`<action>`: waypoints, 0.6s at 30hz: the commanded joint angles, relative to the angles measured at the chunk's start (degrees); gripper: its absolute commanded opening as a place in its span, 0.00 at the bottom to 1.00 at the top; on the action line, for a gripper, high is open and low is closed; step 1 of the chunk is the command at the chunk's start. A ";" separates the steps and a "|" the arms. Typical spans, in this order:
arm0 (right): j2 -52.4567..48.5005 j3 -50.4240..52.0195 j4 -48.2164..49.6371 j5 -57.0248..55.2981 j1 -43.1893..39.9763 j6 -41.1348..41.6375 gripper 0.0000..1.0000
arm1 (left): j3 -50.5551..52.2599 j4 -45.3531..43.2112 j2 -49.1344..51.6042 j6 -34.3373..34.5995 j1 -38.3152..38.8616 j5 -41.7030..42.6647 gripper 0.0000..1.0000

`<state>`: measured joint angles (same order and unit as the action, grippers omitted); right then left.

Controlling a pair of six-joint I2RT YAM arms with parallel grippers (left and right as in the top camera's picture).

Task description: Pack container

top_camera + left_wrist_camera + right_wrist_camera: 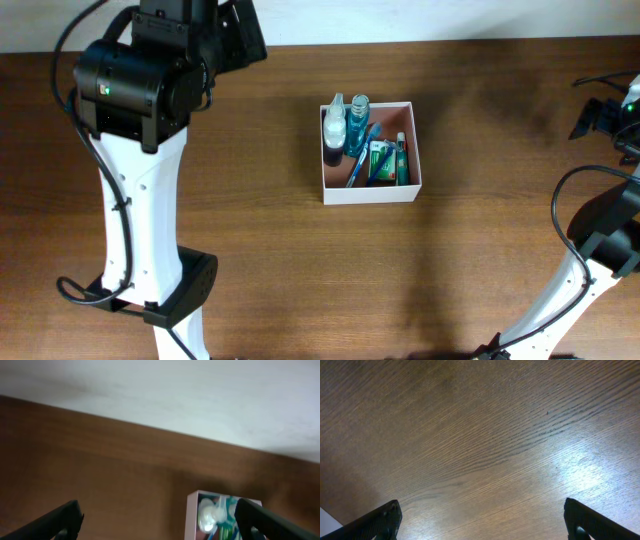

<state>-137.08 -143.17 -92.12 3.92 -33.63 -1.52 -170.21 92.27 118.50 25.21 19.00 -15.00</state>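
At the middle of the table [300,260] sits the container [370,193], a square open box with thin white walls, already holding two bottles [346,122] upright in its eleven o'clock corner. A blue toothbrush [360,160] slants across it, and a green packet [381,160] lies toward its five o'clock side.

The box itself is probably light, and its walls look thin enough to bow or crease under a hard squeeze. The standing bottles make it top-heavy at one corner, so a jerk or tilt could tip them. The safest hold seems to be a pinch over the rim on the six o'clock or three o'clock wall, where nothing leans on the edge. A slide along the wood would also be safer than a lift.

The left arm [140,85] stands at ten o'clock from the box and well apart from it. In its wrist view the left gripper [157,507] looks across the table toward the box, with its fingers spread wide and empty. The right arm [600,250] is off at three to four o'clock. The right gripper [481,505] points at bare wood, also wide open and holding nothing.
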 commanded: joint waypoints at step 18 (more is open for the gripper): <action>1.60 0.37 0.02 -0.28 -0.15 0.02 0.99 | -0.26 4.42 -5.29 -16.85 -0.07 5.75 0.99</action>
<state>-137.08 -143.17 -92.14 3.90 -33.61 -1.52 -170.21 96.62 116.66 15.51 18.98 -12.38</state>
